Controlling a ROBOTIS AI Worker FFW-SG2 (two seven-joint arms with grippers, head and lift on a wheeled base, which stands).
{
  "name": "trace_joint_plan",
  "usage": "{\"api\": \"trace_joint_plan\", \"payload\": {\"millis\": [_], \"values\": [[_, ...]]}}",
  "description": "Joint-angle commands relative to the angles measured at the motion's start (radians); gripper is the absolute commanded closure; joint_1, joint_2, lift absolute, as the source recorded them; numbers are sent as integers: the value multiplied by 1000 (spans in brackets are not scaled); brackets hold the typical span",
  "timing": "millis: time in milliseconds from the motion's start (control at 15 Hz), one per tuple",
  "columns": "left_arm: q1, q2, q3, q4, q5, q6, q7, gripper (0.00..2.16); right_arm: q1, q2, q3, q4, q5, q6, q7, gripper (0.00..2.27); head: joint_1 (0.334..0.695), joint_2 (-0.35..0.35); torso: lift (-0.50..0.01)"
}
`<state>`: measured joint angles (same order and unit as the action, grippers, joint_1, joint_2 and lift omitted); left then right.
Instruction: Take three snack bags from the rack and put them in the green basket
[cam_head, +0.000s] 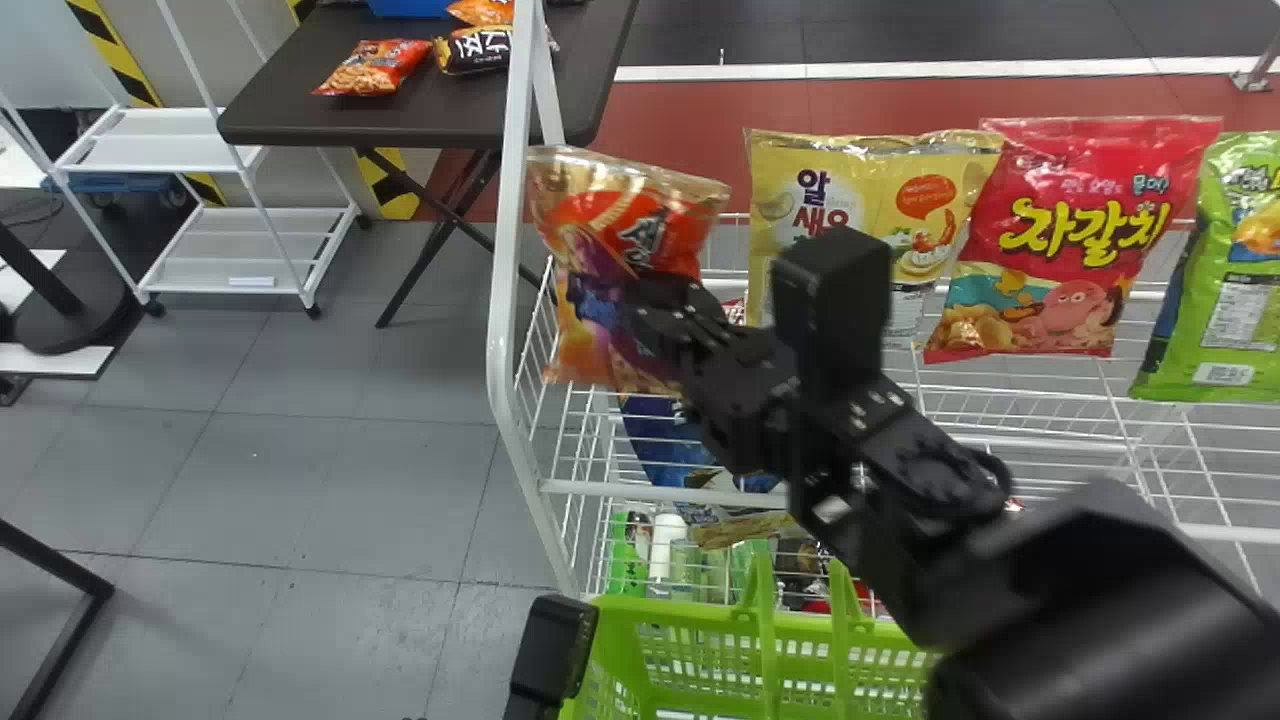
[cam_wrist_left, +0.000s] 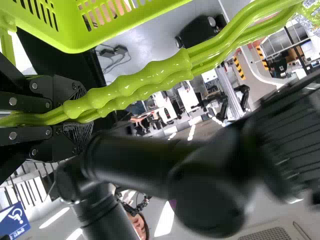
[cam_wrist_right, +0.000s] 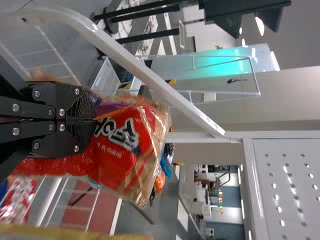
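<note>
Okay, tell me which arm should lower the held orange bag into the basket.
Right, I'd say: the right gripper already holds the orange snack bag, while the left gripper is closed on the handles of the green basket and seems better used steadying it.

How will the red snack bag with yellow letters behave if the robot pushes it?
The glossy red plastic bag with yellow letters would probably crumple, since its film shows creases. Its shiny surface may slip. Standing upright in the white wire rack, it could tip.
</note>
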<state>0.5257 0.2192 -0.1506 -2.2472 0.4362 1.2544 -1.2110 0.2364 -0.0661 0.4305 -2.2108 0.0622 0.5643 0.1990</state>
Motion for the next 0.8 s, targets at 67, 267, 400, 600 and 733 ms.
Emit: {"api": "trace_joint_plan", "payload": {"millis": [67,267,400,600,733], "values": [[1,-3,-14,0,-10,-6,4,1926,231,-89,-139,-282,21,52,-1,2155,695,-37,-15],[1,-17,-17,0,-22,-6,4,1926,417,-144,-289,-472,10,89,7,2155,695,-192,-15],[1,-32,-12,1,-36,-6,7,1926,509,-170,-395,-589,-36,248,17,2155,695,-290,-15],[-1,-49,-7,5,-53,-10,8,1926,595,-186,-486,-702,-47,573,39,2155,695,-350,-15],[-1,-55,-4,6,-54,-19,11,1926,620,-190,-518,-728,-45,739,50,2155,695,-350,-15]]}}
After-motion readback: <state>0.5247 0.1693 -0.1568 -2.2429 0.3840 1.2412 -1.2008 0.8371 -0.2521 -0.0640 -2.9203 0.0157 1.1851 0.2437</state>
